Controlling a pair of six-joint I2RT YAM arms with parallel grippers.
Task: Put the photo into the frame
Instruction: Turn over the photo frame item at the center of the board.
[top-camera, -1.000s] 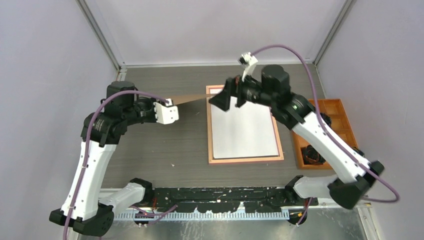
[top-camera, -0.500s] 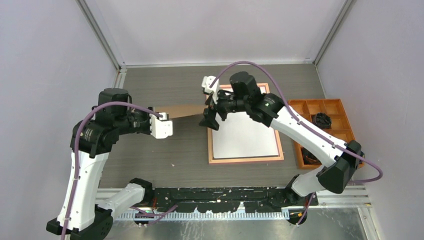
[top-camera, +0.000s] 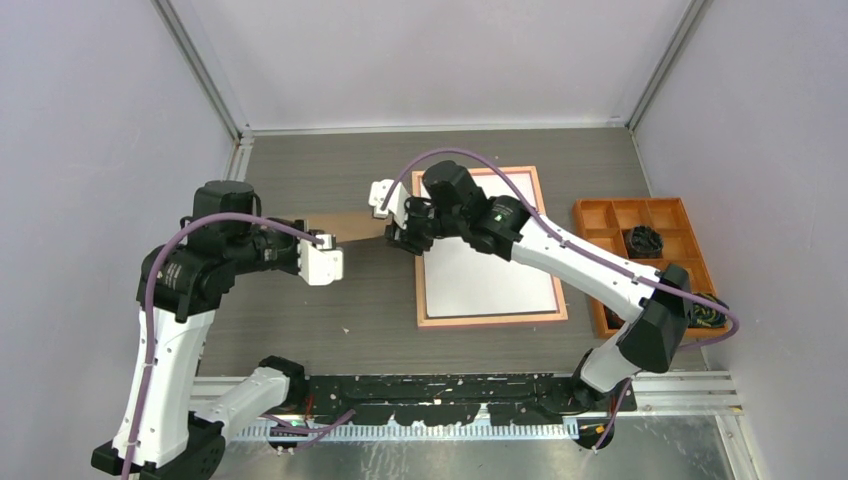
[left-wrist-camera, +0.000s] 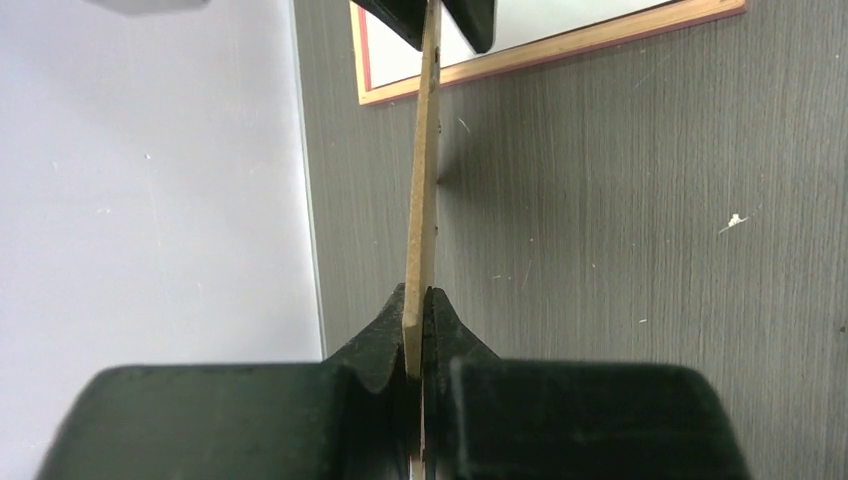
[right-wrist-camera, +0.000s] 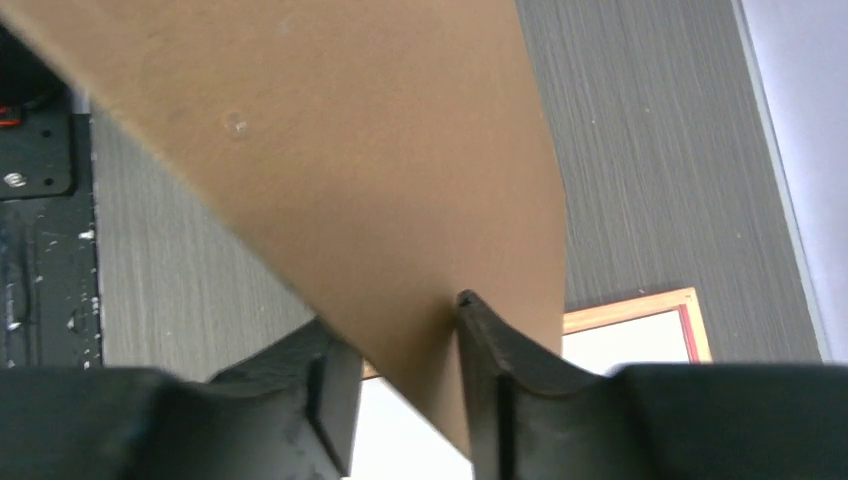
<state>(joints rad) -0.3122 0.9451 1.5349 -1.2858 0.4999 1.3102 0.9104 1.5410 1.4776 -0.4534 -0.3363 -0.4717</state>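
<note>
**Desk:** What sits nearest the lens?

**Photographer:** The left gripper (left-wrist-camera: 415, 300), jaws clamped on one end of a thin, plain brown backing board (left-wrist-camera: 425, 180), which it holds on edge above the grey wood-grain table (left-wrist-camera: 650, 250).

**Desk:** And beyond it?

**Photographer:** At the board's other end is the right gripper (right-wrist-camera: 395, 312), jaws apart and straddling the board, with no firm pinch visible. Past and below that gripper, the large thin picture frame with a tan-orange wooden edge (top-camera: 490, 318) lies flat on the table. A white sheet, apparently the paper photo with its plain back up (top-camera: 490, 265), already rests inside it.

**Desk:** The risk?

**Photographer:** A crooked handover. If the left gripper lets go before the right has a sure hold, the board drops. Closing off-square could twist it, and a skewed board lowered onto the frame may nudge the photo out of place
</note>
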